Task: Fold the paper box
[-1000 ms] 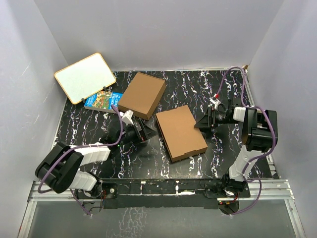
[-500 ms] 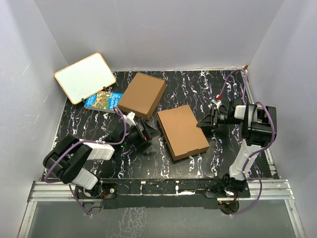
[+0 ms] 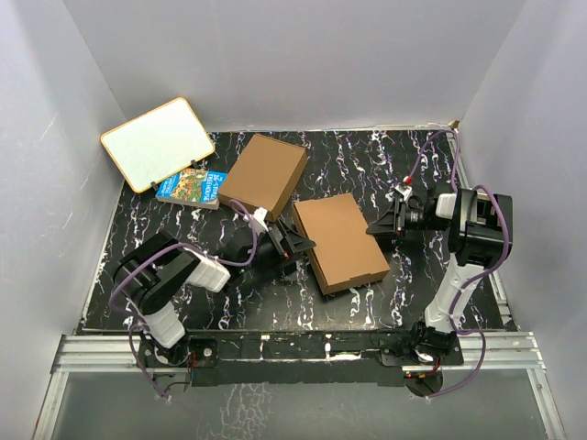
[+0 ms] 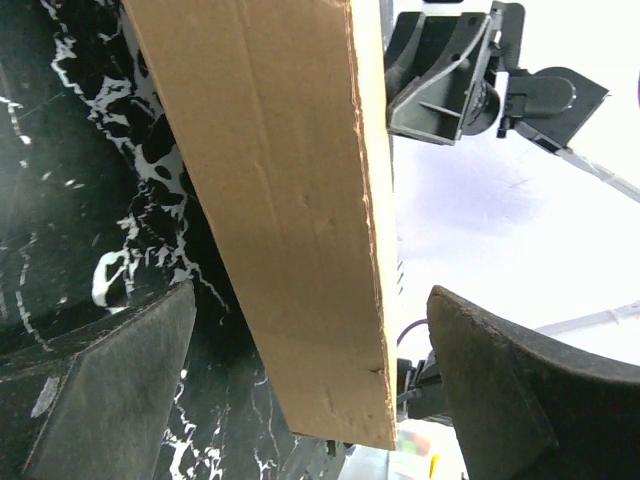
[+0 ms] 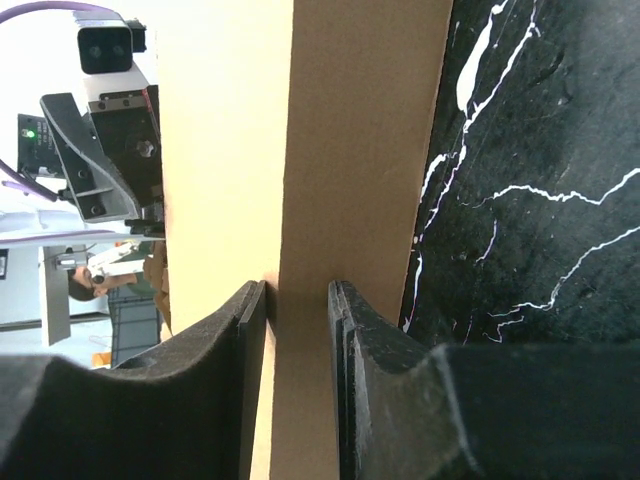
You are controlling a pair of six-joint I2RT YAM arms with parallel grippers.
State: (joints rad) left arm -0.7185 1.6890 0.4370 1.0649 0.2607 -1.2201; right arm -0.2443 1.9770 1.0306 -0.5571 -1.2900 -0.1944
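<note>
Overhead looks down; wrist cameras (close, opposed) share the paper box [image 3: 339,240].

- A black bench top with white marble-like veining [image 3: 385,165] fills the middle of the overhead view.
- Plain pale grey-white panels enclose it on three sides: a back wall [image 3: 303,64] across the top of the frame, and a left wall [image 3: 46,202] and a right wall [image 3: 541,137] slanting in at the edges.
- A silver aluminium rail frame [image 3: 92,353] runs along the bench's near edge, low in the frame.
- Below the rail lies a dull grey surface [image 3: 293,408].
- The light is soft and even, and the shadows are faint.
</note>
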